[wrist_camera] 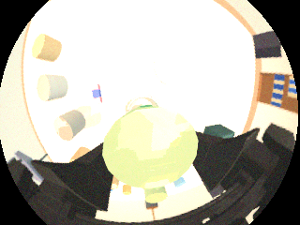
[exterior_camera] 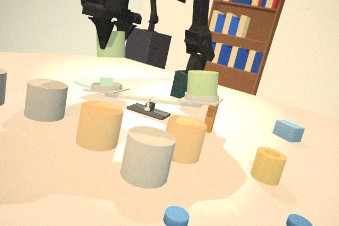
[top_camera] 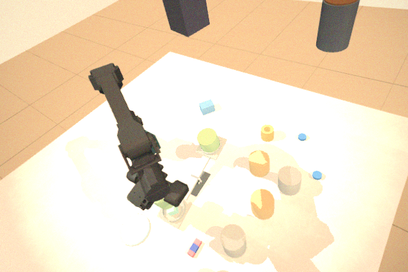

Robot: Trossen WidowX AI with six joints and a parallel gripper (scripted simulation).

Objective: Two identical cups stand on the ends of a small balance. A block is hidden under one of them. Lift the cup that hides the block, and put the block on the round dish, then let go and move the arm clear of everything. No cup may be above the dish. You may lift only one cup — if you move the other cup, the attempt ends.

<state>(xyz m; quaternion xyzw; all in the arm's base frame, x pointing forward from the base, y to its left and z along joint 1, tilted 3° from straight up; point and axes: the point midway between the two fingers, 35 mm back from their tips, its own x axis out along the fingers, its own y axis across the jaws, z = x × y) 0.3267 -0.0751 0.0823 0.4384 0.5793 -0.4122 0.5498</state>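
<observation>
My gripper (exterior_camera: 114,43) (wrist_camera: 151,144) is shut on a light green cup (top_camera: 162,202) (exterior_camera: 111,51) (wrist_camera: 150,155) and holds it in the air, well above one end of the balance (top_camera: 201,184) (exterior_camera: 136,108). A pale green block (top_camera: 173,210) (exterior_camera: 106,81) sits uncovered on that end, inside the round rim. The other green cup (top_camera: 208,139) (exterior_camera: 202,83) (wrist_camera: 156,194) stands upright on the far end. The pale round dish (top_camera: 135,230) (exterior_camera: 82,81) lies just beyond the block's end; no block shows on it. In the top view the arm hides the fingertips.
Grey cylinders (top_camera: 289,181) (exterior_camera: 148,157) and orange cylinders (top_camera: 262,204) (exterior_camera: 99,126) stand along one side of the balance. A dark green block (exterior_camera: 179,83) is near the arm's base. A red-and-blue piece (top_camera: 194,247), blue box (top_camera: 206,107) and yellow ring (top_camera: 267,133) lie around.
</observation>
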